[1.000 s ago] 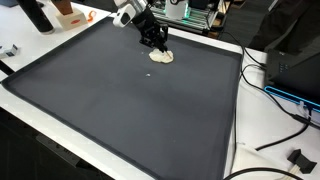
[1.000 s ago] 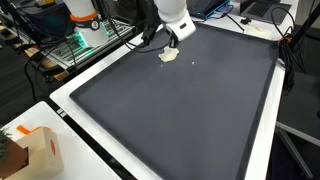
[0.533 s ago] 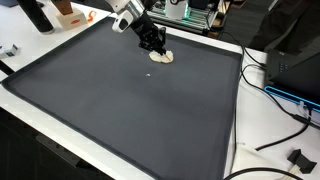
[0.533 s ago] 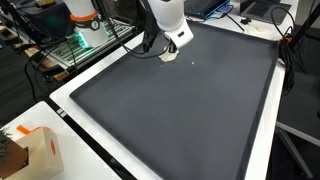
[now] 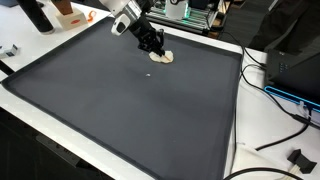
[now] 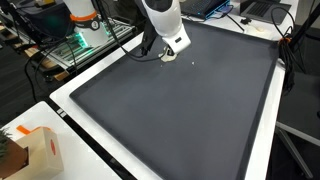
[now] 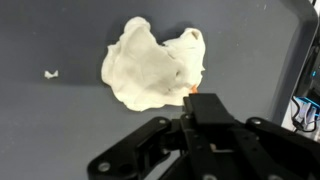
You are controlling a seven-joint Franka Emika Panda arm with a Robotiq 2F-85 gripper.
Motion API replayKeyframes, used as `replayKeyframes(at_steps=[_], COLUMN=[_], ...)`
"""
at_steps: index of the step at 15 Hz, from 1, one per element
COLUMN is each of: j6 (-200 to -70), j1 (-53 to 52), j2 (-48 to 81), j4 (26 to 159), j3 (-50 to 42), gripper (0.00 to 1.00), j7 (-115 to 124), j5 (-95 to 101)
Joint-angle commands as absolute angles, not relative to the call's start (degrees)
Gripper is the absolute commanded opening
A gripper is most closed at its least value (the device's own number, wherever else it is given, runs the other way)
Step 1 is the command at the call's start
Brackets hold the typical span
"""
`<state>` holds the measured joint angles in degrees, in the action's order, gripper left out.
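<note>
1. Gripper [image 5: 155, 47] hangs low over the far end of the black mat [image 5: 120, 110], its dark fingers pointing down at a pale lump [image 5: 162, 57].
2. Seen in the wrist view, the pale lump [image 7: 155, 65] is a cream, crumpled, soft-looking mass lying flat on the mat, with the fingertips at its near edge.
3. The jaws look drawn close together there, but I cannot tell whether they are open, closed, or pinching the lump.
4. A small white crumb [image 7: 50, 73] lies on the mat near the lump, apart from it.
5. A cream box [image 6: 40, 150] sits on the white table edge, well apart.
</note>
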<state>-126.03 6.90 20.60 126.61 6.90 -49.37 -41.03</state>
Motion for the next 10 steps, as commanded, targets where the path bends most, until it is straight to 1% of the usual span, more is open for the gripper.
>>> replayKeyframes(at_steps=[1,10], j6=[-125.7,-126.5], j1=[7.0,6.5], j2=[22.1,22.5], j4=[126.3,126.2], j3=[6.0,5.4], gripper=[0.03,0.03], j7=[-49.7,-46.5], j5=[-42.9,-44.6])
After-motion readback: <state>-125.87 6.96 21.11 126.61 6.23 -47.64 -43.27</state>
